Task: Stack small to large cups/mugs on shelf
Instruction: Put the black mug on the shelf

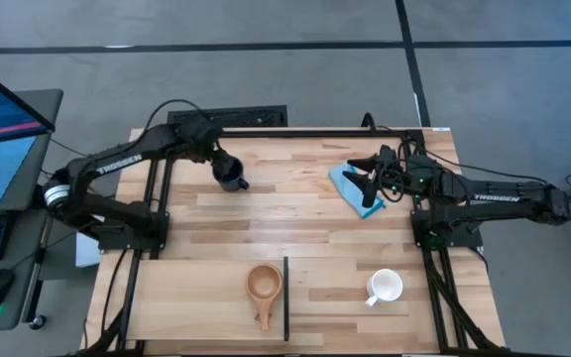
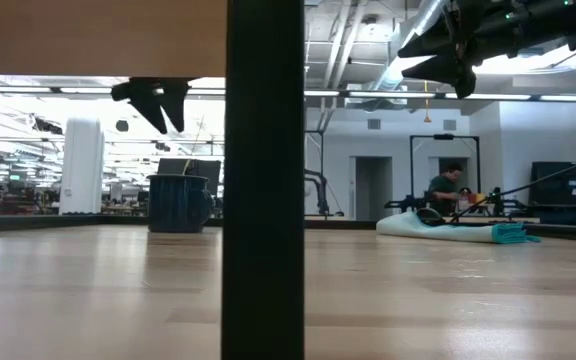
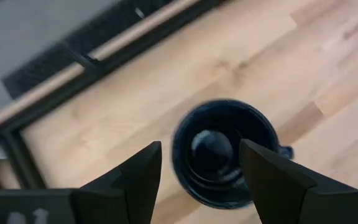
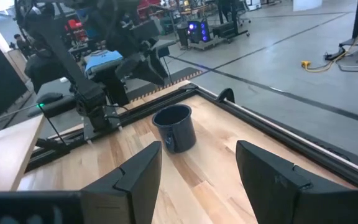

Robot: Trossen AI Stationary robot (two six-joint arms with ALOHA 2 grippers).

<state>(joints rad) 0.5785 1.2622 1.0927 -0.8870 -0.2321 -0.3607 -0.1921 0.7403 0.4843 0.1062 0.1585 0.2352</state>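
Note:
A black mug [image 1: 231, 177] stands upright on the tabletop at the far left, its handle toward the right. My left gripper [image 3: 199, 148] hangs open just above it, tilted downward, and the low view shows a gap between the fingers [image 2: 153, 100] and the mug [image 2: 180, 203]. The small tan wooden cup [image 1: 264, 286] sits on the pale shelf board [image 1: 196, 297], long handle toward the near edge. A white mug [image 1: 385, 287] stands on the tabletop right of the board's dark upright edge [image 1: 285, 297]. My right gripper [image 4: 199, 149] waits open at the far right, held level above the table.
A folded light-blue cloth [image 1: 350, 185] lies under my right gripper [image 1: 365, 177] at the far right. A black frame rail [image 3: 104, 53] runs along the table's far edge behind the black mug. Bare tabletop [image 1: 295, 223] lies between the mug and the shelf board.

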